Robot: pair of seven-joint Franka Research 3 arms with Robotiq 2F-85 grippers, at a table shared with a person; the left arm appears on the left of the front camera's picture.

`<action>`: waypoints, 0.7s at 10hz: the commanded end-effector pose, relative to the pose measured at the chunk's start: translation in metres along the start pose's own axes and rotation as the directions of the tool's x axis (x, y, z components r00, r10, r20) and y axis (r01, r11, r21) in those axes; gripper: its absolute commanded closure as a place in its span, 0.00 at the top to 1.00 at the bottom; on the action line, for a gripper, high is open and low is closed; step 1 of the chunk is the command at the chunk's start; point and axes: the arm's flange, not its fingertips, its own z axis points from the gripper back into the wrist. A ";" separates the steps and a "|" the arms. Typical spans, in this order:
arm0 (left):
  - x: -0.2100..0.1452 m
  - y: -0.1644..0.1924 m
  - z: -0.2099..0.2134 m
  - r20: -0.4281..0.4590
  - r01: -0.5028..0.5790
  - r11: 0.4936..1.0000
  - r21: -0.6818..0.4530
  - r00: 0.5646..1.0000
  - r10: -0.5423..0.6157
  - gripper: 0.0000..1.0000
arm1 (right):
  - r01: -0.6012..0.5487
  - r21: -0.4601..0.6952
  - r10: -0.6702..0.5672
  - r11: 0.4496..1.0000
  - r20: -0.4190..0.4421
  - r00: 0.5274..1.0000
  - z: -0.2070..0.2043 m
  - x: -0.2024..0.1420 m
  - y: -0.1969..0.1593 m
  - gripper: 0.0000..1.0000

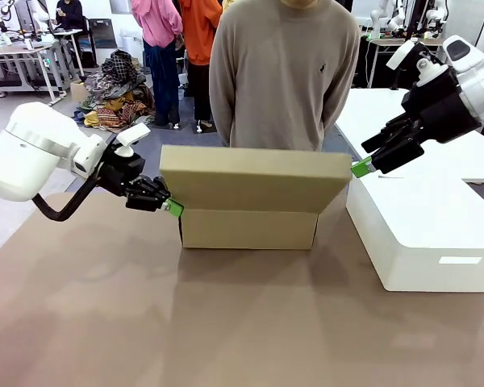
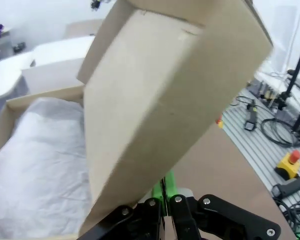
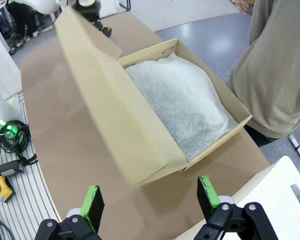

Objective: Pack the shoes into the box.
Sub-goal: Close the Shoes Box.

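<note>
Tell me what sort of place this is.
Probably a robotics lab or data-collection hall. Other robot arms stand at tables farther back, an emergency-stop button and cables lie beside the table, and clothes are heaped on the floor.

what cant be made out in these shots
- Shoes: the wrist views show tissue covering the inside of the box; what lies beneath it is hidden.
- Box interior, front view: hidden by the raised lid.
</note>
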 end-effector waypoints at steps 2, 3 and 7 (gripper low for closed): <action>0.011 0.001 0.007 0.007 0.061 0.987 0.146 0.998 -0.063 0.06 | -0.011 0.019 0.010 1.000 0.025 1.000 -0.001 0.000 -0.002 1.00; 0.017 0.005 0.010 -0.008 0.076 0.979 0.191 0.997 -0.076 0.06 | -0.011 0.019 0.010 1.000 0.025 1.000 -0.001 0.000 -0.002 1.00; 0.041 0.030 0.027 -0.129 0.088 0.933 0.350 0.991 -0.045 0.06 | -0.011 0.019 0.010 1.000 0.025 1.000 -0.001 0.000 -0.002 1.00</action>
